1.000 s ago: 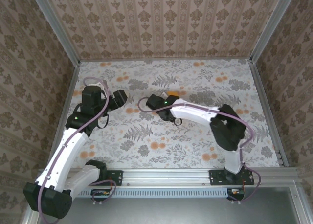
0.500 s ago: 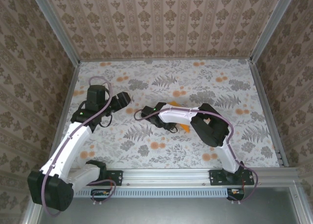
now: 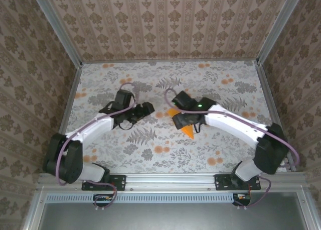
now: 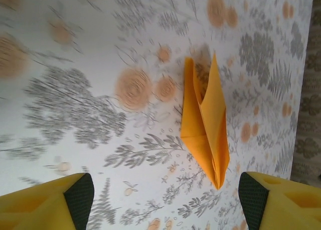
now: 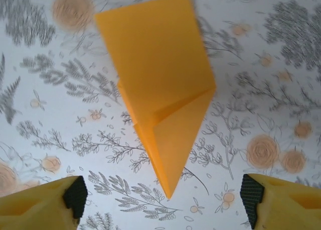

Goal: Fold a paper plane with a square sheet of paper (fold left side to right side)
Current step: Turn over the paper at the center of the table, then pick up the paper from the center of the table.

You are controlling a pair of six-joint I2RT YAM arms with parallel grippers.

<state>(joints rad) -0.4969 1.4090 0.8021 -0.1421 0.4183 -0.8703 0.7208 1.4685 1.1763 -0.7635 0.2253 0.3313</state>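
From the top camera we see the paper plane (image 3: pixel 187 131) lying on the flower-printed table (image 3: pixel 215 77), near the middle and a little right of centre, with its pointed end toward the near edge. The right arm (image 3: pixel 235 124) bends over it, so the wrist covers much of the orange paper. A small corner shows to the left of the wrist. The left arm (image 3: pixel 95 127) reaches in from the left, its jaws aimed at the plane but apart from it. From this height we cannot tell how either pair of jaws stands.

In the left wrist view the plane (image 4: pixel 205 122) lies flat on the table (image 4: pixel 75 119) ahead of the camera. It is a slim dart with a centre crease, and its upper end splits into two points. The yellow fingers with black pads (image 4: pixel 80 194) sit at the bottom corners, spread wide. The left jaws are released, with nothing between them.

In the right wrist view the plane (image 5: pixel 160 84) is broad at the top and narrows to a tip at the bottom, with a flap folded across its middle. The black pads (image 5: pixel 76 194) stand far apart on either side below the tip, clear of the paper. The right jaws are released and empty.
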